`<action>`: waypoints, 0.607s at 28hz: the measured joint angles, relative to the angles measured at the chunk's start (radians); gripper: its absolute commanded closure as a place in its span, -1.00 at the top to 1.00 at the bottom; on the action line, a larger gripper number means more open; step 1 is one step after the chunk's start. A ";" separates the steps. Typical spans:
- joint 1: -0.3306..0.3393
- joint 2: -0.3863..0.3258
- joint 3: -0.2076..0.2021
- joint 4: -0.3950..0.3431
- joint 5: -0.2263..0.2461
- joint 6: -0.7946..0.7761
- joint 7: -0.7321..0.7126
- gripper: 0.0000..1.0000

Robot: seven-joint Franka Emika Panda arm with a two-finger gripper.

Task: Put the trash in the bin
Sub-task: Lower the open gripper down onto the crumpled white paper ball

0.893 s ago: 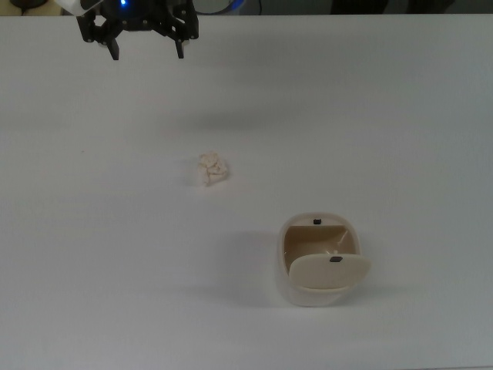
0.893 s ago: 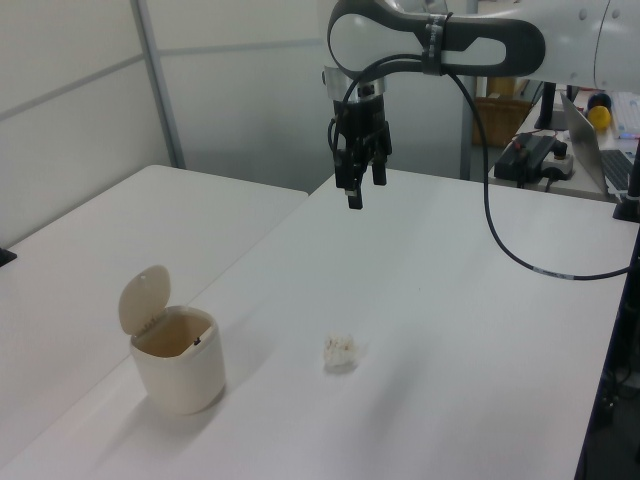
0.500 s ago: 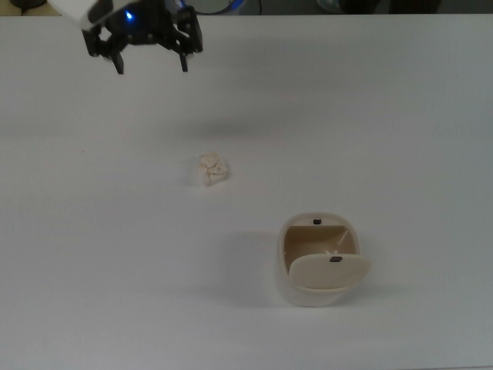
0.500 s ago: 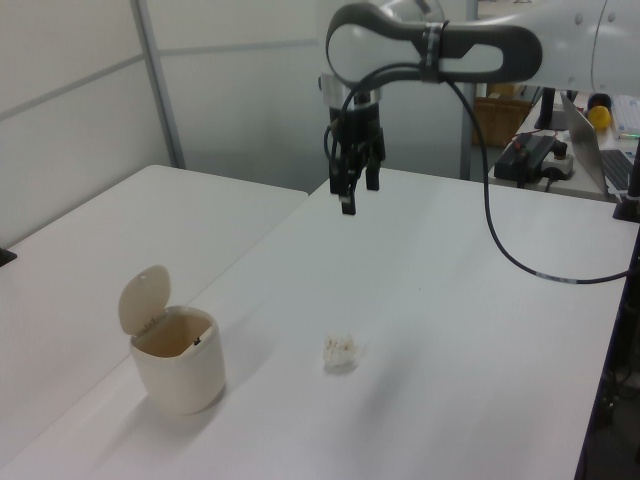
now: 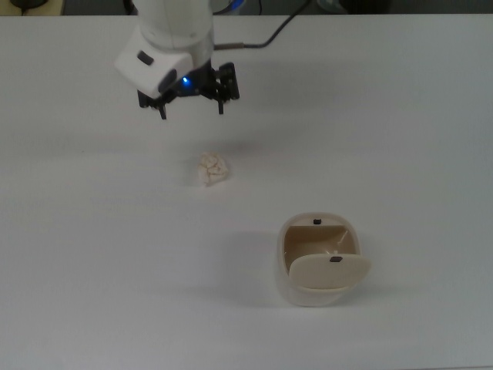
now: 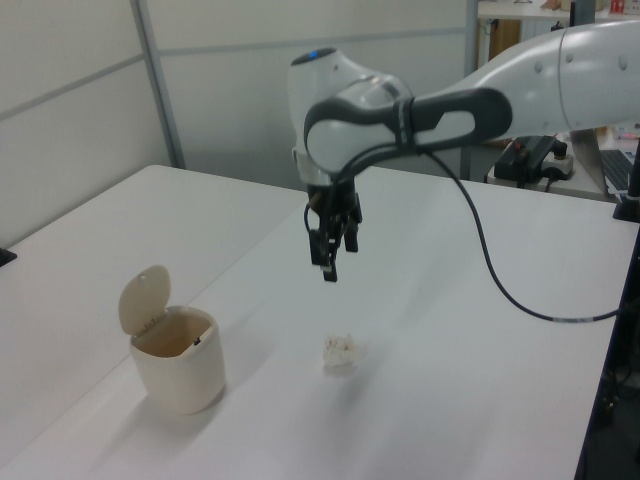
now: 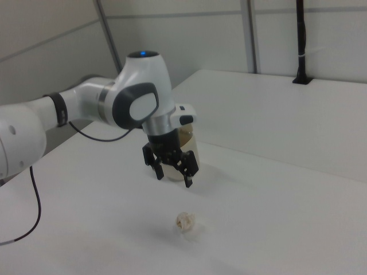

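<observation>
Trash (image 5: 213,167) sits loose on the white counter (image 5: 400,116), a crumpled cream wad well apart from the bin (image 5: 319,262), which stands toward the top view's lower right with its flap lid (image 5: 330,271) tipped up and its mouth open. Above the wad and clear of it, the tool (image 5: 191,109) hangs in the air with its two black fingers (image 7: 188,166) spread wide and nothing between them, and in the left view it hovers above the paper (image 6: 341,351), with the bin (image 6: 178,357) off to the left view's left.

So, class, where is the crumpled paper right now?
In the top view, the trash lies on the table, left of and above the bin, just below the open gripper.
</observation>
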 measured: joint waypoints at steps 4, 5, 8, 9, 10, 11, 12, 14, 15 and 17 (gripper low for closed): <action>0.028 0.039 0.000 -0.050 -0.041 0.098 0.060 1.00; 0.032 0.048 0.000 -0.058 -0.051 0.117 0.073 1.00; 0.039 0.082 0.001 -0.078 -0.077 0.167 0.102 1.00; 0.040 0.090 0.001 -0.082 -0.084 0.178 0.106 1.00; 0.041 0.097 0.001 -0.086 -0.091 0.188 0.108 1.00; 0.044 0.106 0.001 -0.093 -0.100 0.201 0.115 1.00; 0.046 0.110 0.001 -0.098 -0.107 0.210 0.122 1.00; 0.055 0.117 0.001 -0.119 -0.127 0.242 0.143 1.00; 0.058 0.118 0.001 -0.128 -0.131 0.251 0.149 1.00; 0.067 0.118 0.001 -0.148 -0.141 0.273 0.163 1.00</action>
